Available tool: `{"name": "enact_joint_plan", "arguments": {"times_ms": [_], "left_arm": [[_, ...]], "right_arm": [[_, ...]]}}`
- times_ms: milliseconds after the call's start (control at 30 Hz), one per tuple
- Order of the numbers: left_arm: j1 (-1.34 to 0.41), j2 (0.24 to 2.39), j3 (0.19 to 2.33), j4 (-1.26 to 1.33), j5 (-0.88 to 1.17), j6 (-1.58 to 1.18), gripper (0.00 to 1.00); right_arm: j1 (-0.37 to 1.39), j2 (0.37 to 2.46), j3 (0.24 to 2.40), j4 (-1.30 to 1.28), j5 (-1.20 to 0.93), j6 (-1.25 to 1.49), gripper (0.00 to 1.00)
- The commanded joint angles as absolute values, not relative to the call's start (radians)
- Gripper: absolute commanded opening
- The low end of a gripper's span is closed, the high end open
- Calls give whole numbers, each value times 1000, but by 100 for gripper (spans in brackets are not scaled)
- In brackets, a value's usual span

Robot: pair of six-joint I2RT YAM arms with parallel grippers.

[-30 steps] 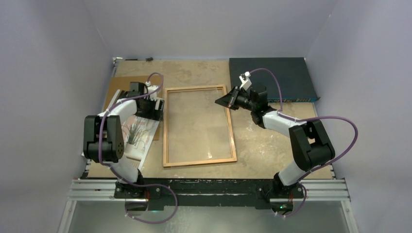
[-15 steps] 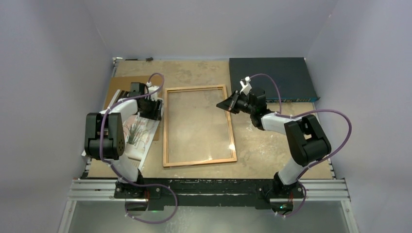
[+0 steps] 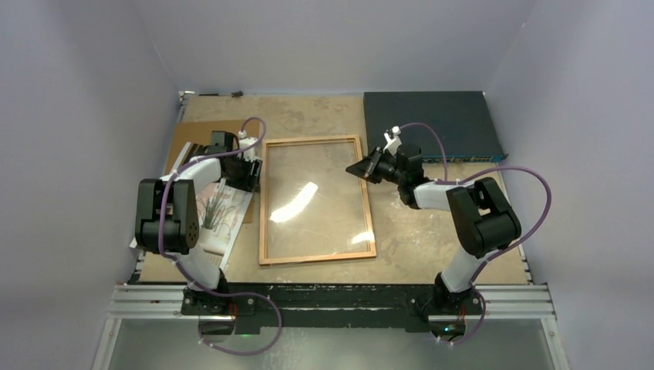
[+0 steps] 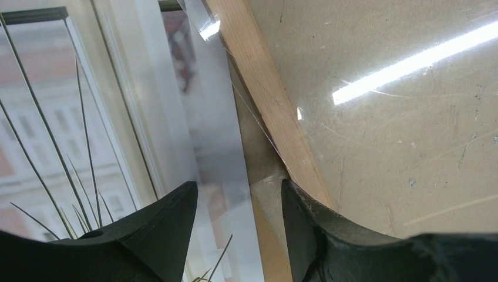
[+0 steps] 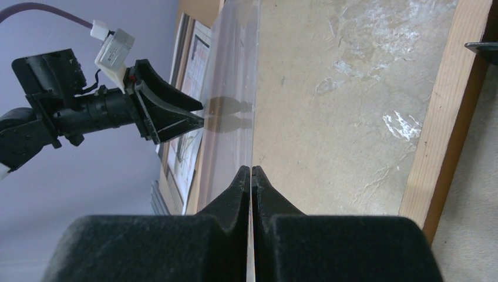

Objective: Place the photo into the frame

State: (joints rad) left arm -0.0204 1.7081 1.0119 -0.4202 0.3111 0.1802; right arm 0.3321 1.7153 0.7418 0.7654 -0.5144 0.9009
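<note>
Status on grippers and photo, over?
Right gripper shut on glass pane, its right edge raised off frame. Left gripper fingers apart at frame's left rail. Photo outside, left of frame.

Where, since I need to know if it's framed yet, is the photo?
In the top view the photo lies flat, left of the frame, just outside its left rail, with the left gripper over its far end.
</note>
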Motion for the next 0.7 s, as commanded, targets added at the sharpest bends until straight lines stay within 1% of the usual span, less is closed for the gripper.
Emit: {"name": "enact_joint_plan", "arguments": {"times_ms": [0, 233, 533, 600, 667], "left_arm": [[-43, 1723, 1017, -463, 369, 194, 52], [-44, 1690, 1040, -514, 398, 207, 52], [-55, 1688, 1006, -520, 420, 214, 53], [-57, 1699, 993, -512, 420, 218, 52], [-57, 1711, 983, -506, 416, 224, 47]], "right_arm": [[324, 1715, 728, 855, -494, 919, 0], [319, 1748, 714, 895, -492, 943, 0], [312, 1774, 681, 960, -498, 976, 0], [312, 1779, 677, 970, -500, 982, 0], [311, 1784, 677, 983, -503, 987, 0]]}}
